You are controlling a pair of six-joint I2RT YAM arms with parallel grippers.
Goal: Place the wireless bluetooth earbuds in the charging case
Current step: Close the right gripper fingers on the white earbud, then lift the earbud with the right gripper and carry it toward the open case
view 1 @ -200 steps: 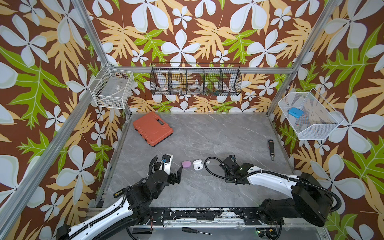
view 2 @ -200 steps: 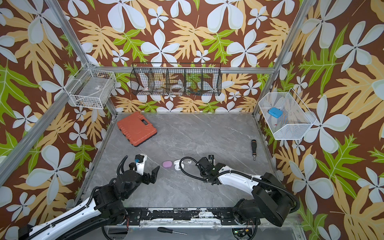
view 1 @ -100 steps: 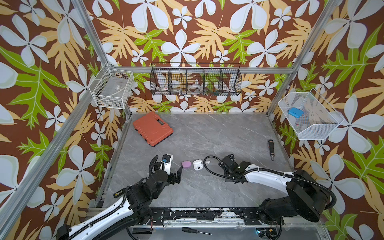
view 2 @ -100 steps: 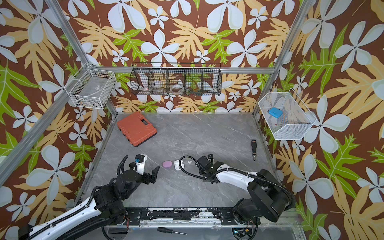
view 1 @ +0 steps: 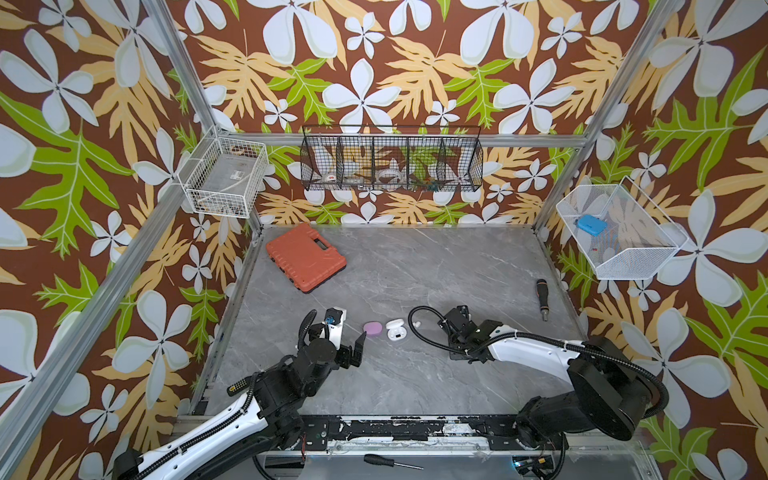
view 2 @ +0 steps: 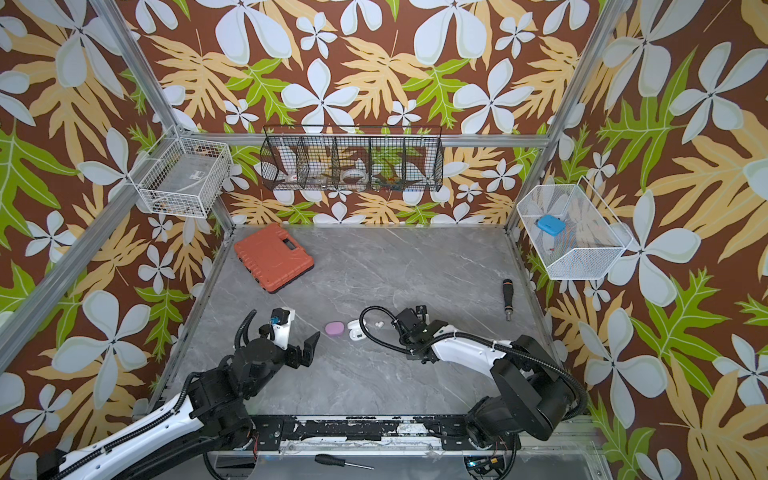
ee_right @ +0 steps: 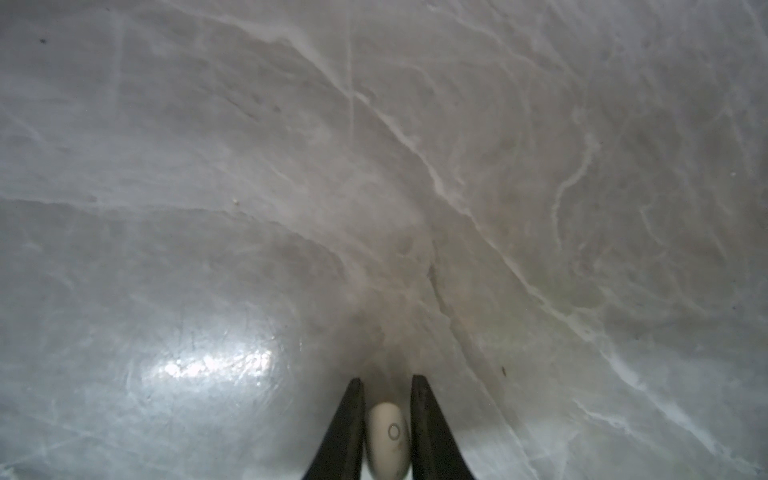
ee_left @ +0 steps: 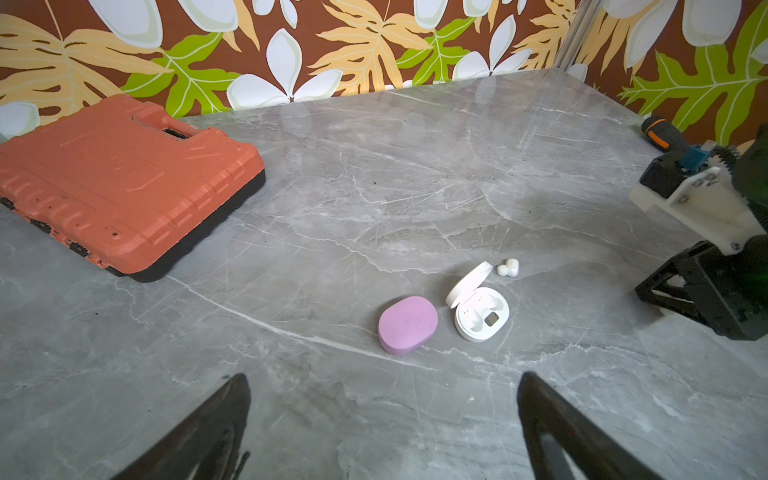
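A white charging case [view 1: 395, 330] [ee_left: 482, 311] lies open on the grey table, lid up and both wells empty. A closed lilac-pink case [view 1: 372, 328] [ee_left: 408, 325] lies just left of it. One white earbud [ee_left: 508, 267] [view 2: 378, 323] rests on the table just right of the open lid. My right gripper [ee_right: 387, 380] [view 1: 455, 332] points down at the table, right of the white case, shut on another white earbud [ee_right: 386, 440]. The left gripper [ee_left: 383, 375] [view 1: 334, 340] hovers open and empty in front of the pink case. No lilac-pink earbuds show.
An orange tool case [view 1: 305, 264] lies at the back left. A black screwdriver [view 1: 542, 297] lies near the right wall. Wire baskets [view 1: 390, 162] hang on the walls, and a white one [view 1: 619, 232] holds a blue object. Another screwdriver [view 1: 386, 460] lies on the front rail.
The right wrist has edged very slightly to the left, toward the cases. The left arm, both cases and the loose earbud have not moved.
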